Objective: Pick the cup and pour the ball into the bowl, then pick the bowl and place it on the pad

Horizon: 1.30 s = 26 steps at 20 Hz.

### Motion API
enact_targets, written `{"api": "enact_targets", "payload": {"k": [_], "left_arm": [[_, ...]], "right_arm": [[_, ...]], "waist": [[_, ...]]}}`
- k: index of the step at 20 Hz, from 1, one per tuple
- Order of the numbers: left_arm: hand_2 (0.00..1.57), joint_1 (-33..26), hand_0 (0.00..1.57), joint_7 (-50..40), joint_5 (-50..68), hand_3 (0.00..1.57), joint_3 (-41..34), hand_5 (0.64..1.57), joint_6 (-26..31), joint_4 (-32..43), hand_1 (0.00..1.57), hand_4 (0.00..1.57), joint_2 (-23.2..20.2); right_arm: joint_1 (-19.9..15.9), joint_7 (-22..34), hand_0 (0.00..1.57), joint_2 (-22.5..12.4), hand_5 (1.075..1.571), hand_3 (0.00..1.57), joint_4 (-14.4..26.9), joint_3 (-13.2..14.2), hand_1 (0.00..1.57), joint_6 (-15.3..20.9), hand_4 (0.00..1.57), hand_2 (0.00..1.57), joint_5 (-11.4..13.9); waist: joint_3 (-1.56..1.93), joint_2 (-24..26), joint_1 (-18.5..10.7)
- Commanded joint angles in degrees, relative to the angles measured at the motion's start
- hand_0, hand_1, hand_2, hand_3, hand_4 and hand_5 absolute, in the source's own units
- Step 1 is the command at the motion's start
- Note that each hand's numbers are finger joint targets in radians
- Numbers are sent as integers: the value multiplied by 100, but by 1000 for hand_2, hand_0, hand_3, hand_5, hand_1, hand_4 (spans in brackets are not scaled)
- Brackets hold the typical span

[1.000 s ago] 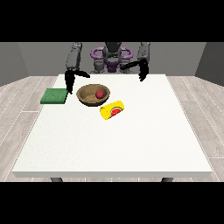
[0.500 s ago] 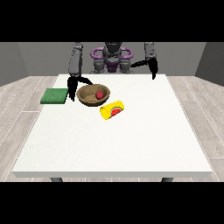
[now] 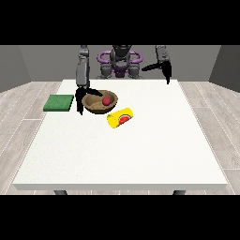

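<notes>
A brown bowl [image 3: 96,106] stands on the white table [image 3: 140,150] left of centre, and a red ball [image 3: 107,100] lies inside it. A yellow cup [image 3: 120,117] with a red mark lies on its side just right of the bowl and in front of it. The hand at the view's left [image 3: 84,98] is at the bowl's left rim, its thumb reaching over the rim and its fingers hanging down outside the wall. The hand at the view's right [image 3: 164,69] is raised high above the table's far right, holding nothing, fingers straight.
A green pad [image 3: 59,102] lies flat at the table's left edge, a short way left of the bowl. The robot's torso [image 3: 120,63] stands behind the far edge.
The hand at the view's left has come down and closed in on the bowl's left rim. The hand at the view's right has lifted up and away to the right.
</notes>
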<state>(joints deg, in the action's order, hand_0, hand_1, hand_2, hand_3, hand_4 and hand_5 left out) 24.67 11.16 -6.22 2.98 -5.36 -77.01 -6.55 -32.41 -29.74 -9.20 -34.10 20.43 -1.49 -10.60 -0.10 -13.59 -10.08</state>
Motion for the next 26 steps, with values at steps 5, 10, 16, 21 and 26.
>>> {"api": "enact_targets", "payload": {"k": [5,10,16,21,26], "left_arm": [[0,142,0,2,12,0,131,1570,153,-493,0,339,-3],[0,321,0,-182,144,0,167,1531,341,-379,0,655,39],[0,-138,0,66,407,0,-151,1423,540,256,0,955,-81],[0,-631,0,41,511,0,-641,1410,486,1087,0,996,-321],[0,-913,0,489,390,0,-747,1407,235,1198,0,1003,-226]], "right_arm": [[241,631,1571,-229,1491,479,707,144,1571,1251,785,1571,244],[334,894,1571,-657,1558,1562,596,-447,1571,2455,938,1571,1257],[209,2267,1571,-617,1567,1047,436,-895,1571,2772,862,1571,1634],[-142,3784,1571,-424,1564,858,125,-1569,1571,2479,823,1571,2028],[-385,4266,1571,-630,1567,744,-450,-1549,1571,2107,808,1571,1947]], "waist": [[5,-381,-415],[-17,-334,-722],[-15,594,-436],[-8,1853,481],[8,1762,853]]}}
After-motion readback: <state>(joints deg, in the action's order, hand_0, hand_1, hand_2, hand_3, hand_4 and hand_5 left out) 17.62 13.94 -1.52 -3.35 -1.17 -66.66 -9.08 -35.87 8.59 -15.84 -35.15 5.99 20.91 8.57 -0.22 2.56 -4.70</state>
